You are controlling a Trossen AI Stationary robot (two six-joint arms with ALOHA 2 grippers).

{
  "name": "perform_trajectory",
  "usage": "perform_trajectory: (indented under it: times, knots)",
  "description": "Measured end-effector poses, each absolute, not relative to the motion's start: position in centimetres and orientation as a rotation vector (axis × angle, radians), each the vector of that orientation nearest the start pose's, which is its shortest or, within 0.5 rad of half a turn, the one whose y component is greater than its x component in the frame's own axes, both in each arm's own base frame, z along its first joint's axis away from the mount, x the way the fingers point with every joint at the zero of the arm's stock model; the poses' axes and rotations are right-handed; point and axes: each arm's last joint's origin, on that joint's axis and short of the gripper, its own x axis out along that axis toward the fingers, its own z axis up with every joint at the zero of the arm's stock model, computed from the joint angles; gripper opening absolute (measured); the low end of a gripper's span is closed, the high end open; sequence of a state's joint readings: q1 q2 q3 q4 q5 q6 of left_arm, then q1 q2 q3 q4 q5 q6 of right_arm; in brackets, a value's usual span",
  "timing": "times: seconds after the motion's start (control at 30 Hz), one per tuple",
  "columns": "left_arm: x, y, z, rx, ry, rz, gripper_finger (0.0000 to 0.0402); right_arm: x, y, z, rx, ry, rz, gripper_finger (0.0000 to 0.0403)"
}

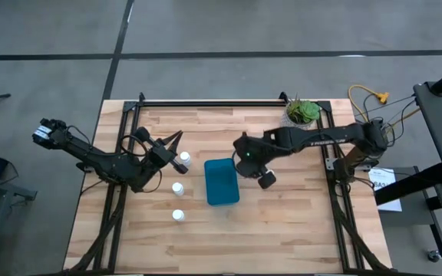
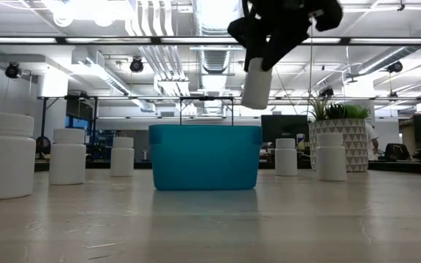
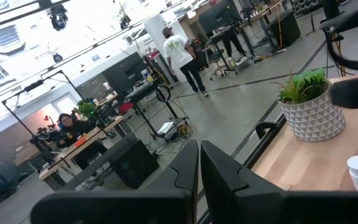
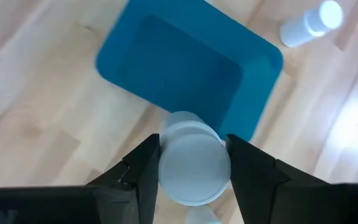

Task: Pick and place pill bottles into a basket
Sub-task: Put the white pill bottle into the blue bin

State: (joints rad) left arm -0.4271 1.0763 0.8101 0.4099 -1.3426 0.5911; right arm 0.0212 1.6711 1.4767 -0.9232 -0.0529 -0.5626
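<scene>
The right gripper (image 4: 191, 165) clamps a small white cylindrical pill bottle (image 4: 191, 160) between its dark fingers, held in the air just above the near rim of the teal-blue rectangular plastic basket (image 4: 185, 74), whose visible inside is bare. The left gripper (image 3: 199, 171) waits with fingers pressed together beside three loose bottles.

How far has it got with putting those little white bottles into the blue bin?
Barely started. The basket looks empty in the right wrist view, so nothing is placed yet. In hand: the right end effector grips one pill bottle in the air near the basket's edge. Left to do: three bottles stand on the table beside the left end effector, and the low view shows more bottles standing around the basket.
</scene>
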Motion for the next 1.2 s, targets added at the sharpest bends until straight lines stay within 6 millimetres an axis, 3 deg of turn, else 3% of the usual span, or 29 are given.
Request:
perform_trajectory:
  times: [0.3,0.77,1.07,1.2]
  knots:
    - [21.2,-6.6,34.0,0.434,0.178,0.909,0.0002,36.5,-1.6,28.2,-0.467,1.029,0.368,0.0149]
    - [21.2,-6.6,34.0,0.457,0.189,0.908,0.0002,41.1,-2.3,24.5,-0.465,1.135,0.432,0.0149]
    - [21.2,-6.6,34.0,0.457,0.189,0.908,0.0002,42.5,-2.6,21.0,-0.478,1.194,0.470,0.0149]
    - [21.2,-6.6,34.0,0.457,0.189,0.908,0.0002,42.9,-2.8,20.4,-0.487,1.190,0.476,0.0149]
